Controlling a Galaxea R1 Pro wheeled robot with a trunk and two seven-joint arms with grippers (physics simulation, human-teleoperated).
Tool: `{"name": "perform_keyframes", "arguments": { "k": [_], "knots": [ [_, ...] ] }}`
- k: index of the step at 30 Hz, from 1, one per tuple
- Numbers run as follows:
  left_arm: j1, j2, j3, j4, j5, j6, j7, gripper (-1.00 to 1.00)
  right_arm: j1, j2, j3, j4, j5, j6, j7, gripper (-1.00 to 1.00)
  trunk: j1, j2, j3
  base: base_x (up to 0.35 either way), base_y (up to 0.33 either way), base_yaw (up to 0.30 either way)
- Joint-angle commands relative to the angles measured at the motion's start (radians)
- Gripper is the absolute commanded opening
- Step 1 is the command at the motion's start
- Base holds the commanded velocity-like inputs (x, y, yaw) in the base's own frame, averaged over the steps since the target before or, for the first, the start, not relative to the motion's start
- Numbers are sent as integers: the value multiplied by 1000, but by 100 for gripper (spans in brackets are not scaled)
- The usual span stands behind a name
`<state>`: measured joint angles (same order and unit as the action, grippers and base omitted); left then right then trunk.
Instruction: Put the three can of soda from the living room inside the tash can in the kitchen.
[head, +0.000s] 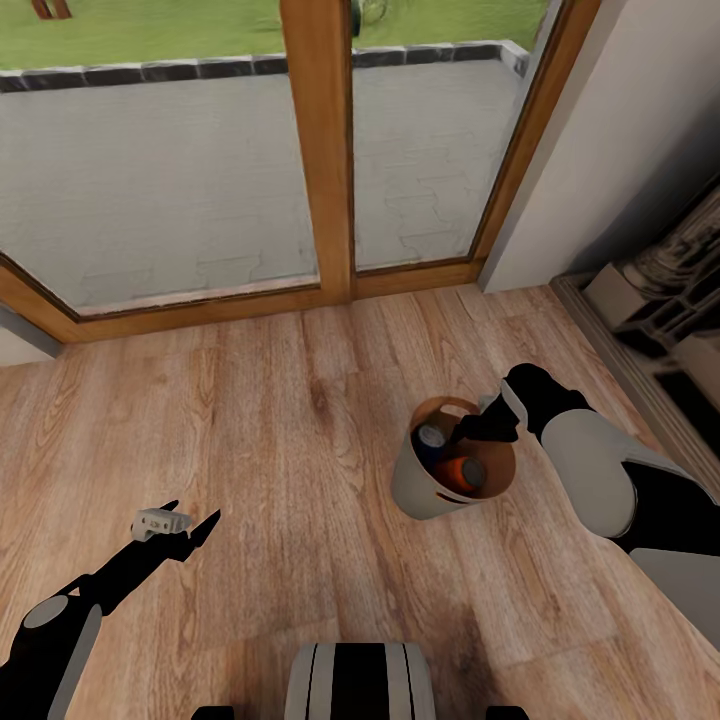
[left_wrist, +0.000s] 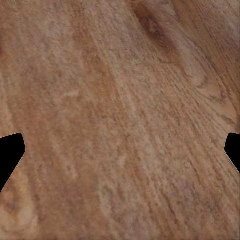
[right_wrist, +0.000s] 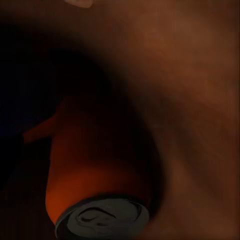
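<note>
Right now I've got the bucket (head: 420, 490) on the wood floor (head: 250, 420) w/ my right gripper (head: 478, 428) dipping over its rim at the side nearest the bookshelf (head: 660, 300). Inside the bucket I see an orange can (head: 458, 472) lying tipped, silvery top facing roughly up and toward the arm, long axis slanting down into the bucket. A dark can (head: 432, 437) sits just beside it, on the glass door (head: 200, 170) side, top up. A third can I can't make out; prob hidden under the arm or not in there.

Right wrist cam looks straight into the bucket: the orange can (right_wrist: 95, 190) lies right ahead of the jaws, long axis running away from the lens, lid end nearest. Can't tell if the right jaws are apart or together; the tips are lost in the dark.

Left gripper (head: 180, 525) hovers over bare floor, well apart from the bucket, jaws apart w/ nothing between; the left wrist cam shows planks (left_wrist: 120, 120) between the tips.

Right arm is the nearer one by far, so any next move on the cans is its job, imo.
</note>
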<state>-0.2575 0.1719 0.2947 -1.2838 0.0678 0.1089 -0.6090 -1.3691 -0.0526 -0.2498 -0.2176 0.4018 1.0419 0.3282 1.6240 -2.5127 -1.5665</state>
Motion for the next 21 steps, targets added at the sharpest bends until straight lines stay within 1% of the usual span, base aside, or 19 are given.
{"name": "perform_keyframes", "arguments": {
  "k": [1,21],
  "knots": [
    [0,0,0,1,0,0,0,100,1,1,-15,29,-52,5,3,100,0,0,0,0,0,0],
    [0,0,0,0,4,0,0,100,1,2,-16,29,-50,5,2,100,0,0,0,0,0,0]
  ]
}}
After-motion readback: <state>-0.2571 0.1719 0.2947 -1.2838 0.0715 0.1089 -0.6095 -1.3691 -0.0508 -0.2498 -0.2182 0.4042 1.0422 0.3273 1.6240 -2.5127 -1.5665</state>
